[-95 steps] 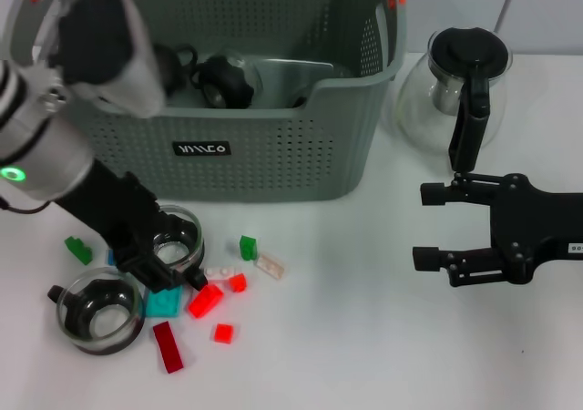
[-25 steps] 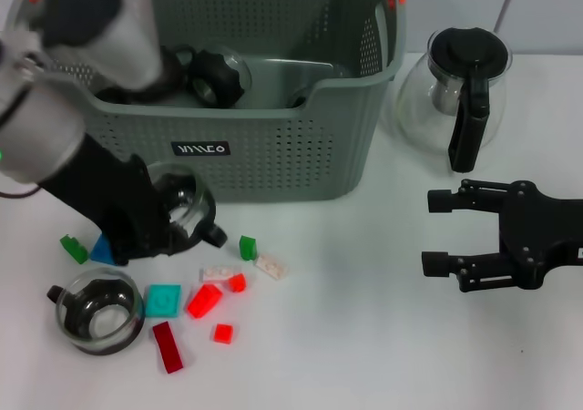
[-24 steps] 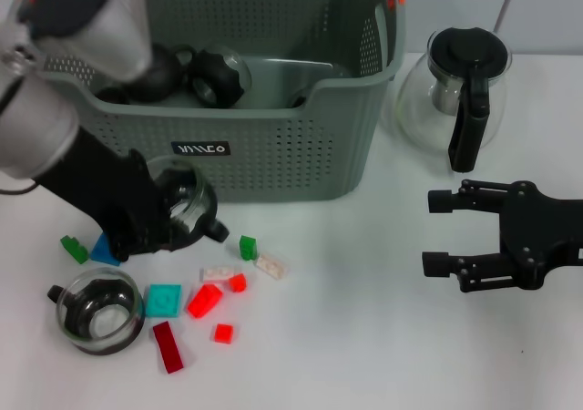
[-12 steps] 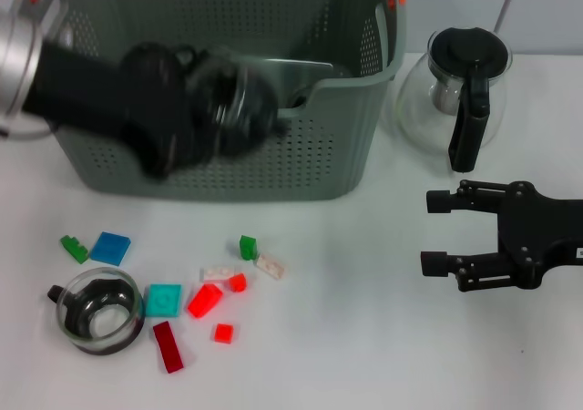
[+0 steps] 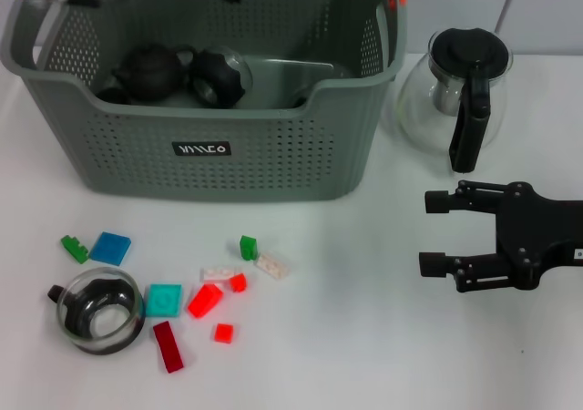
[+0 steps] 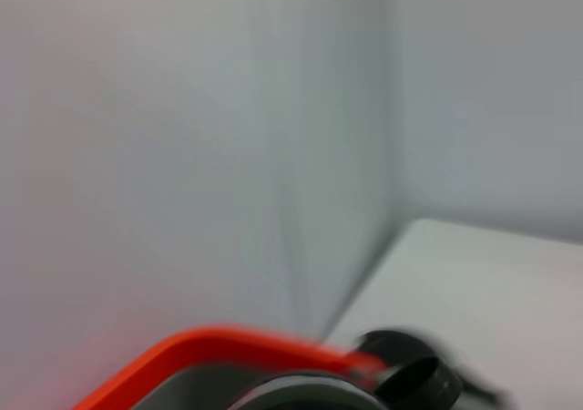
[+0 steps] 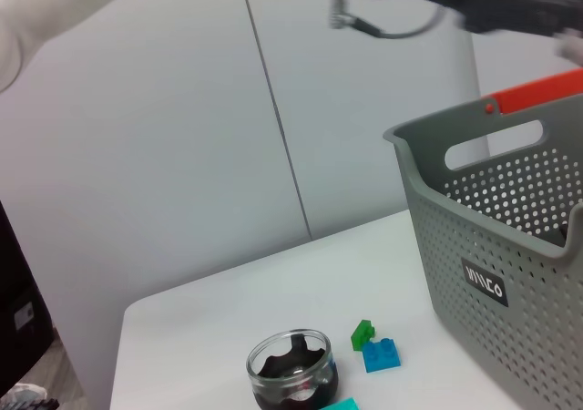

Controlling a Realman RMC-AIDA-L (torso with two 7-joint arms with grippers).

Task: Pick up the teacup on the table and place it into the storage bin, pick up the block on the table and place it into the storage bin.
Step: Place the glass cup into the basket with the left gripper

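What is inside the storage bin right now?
Inside the storage bin, two dark teacups lie near its front wall. The front wall hides the floor beneath them.

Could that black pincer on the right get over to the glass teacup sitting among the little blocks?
Probably yes: the right pincer hangs open over bare table, and nothing stands between it and the teacup. Whether the arm stretches that far is unclear.
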